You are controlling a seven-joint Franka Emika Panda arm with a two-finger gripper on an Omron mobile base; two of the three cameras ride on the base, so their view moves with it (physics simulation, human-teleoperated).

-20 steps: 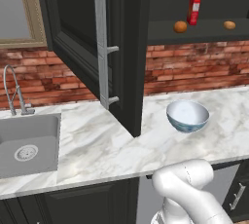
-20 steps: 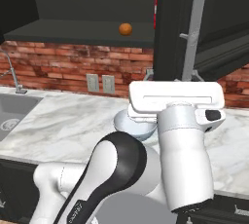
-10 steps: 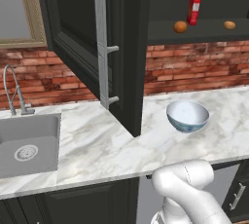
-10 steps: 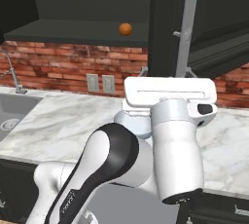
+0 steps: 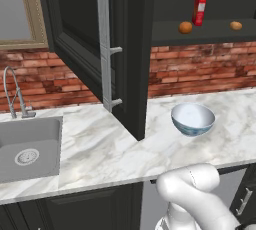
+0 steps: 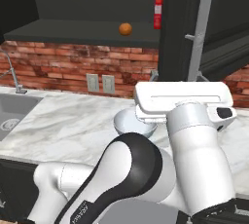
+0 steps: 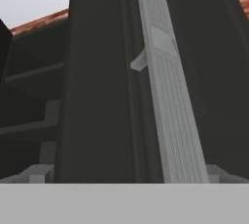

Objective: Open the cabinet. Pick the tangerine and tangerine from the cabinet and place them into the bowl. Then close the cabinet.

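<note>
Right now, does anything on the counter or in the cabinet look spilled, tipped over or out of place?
Nothing stands out. The bowl sits upright on the marble counter, and two tangerines and the red carton rest upright on the cabinet shelf.

white arm [image 6: 146, 179] rises from the base, elbow bent low, forearm upright. wide flat hand [image 6: 182, 102] sits on top of the wrist, level, pointing away from the camera. fingers spread fully apart, nothing held between them. left base view shows the rounded white elbow [image 5: 192, 186] at bottom right.
</note>
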